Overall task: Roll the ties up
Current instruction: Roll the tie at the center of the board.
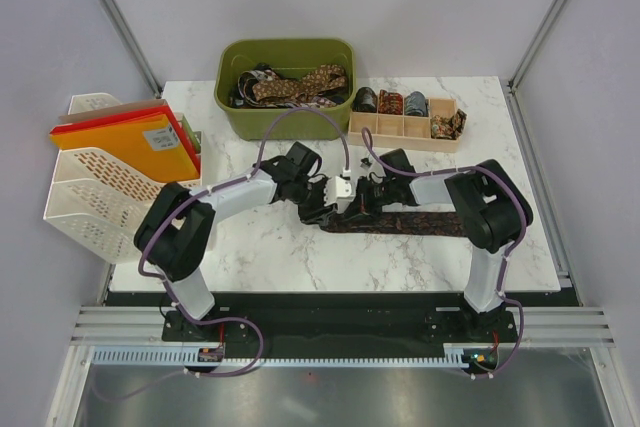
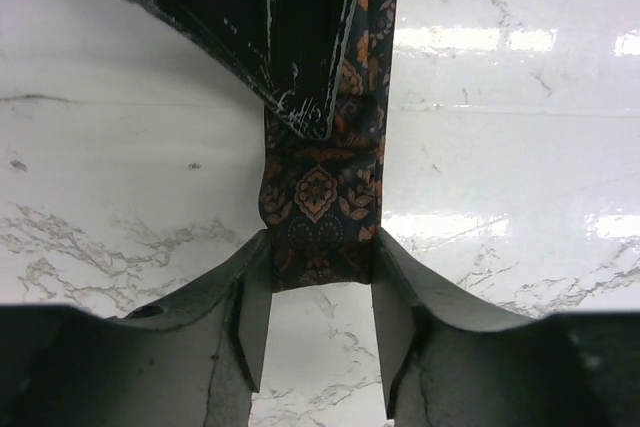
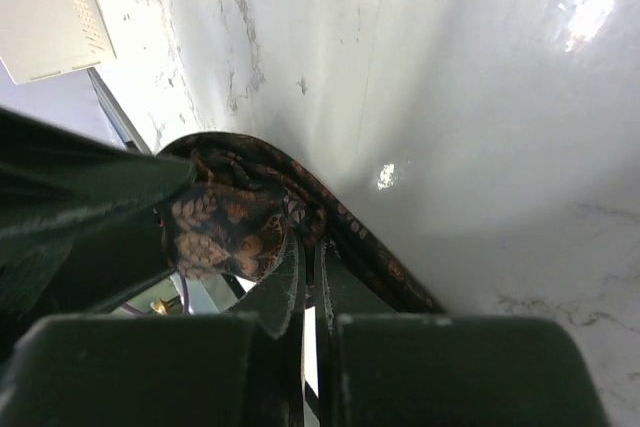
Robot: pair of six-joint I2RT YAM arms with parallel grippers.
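A dark brown patterned tie [image 1: 405, 222] lies flat across the marble table, its left end partly rolled. My left gripper [image 1: 322, 212] is at that end. In the left wrist view the rolled end [image 2: 318, 197] fills the gap between the left gripper's [image 2: 320, 297] fingertips, which touch both of its edges. My right gripper [image 1: 362, 192] reaches in from the right side. Its dark fingers [image 2: 290, 27] come down onto the fold. In the right wrist view the right gripper [image 3: 312, 247] is shut, with the bunched tie [image 3: 225, 222] wound over its tips.
A green bin [image 1: 230, 97] holding loose ties stands at the back. To its right a wooden divided tray [image 1: 400, 133] holds several rolled ties [image 1: 390, 102]. A white file rack [image 1: 90, 187] with orange folders [image 1: 130, 142] stands at the left edge.
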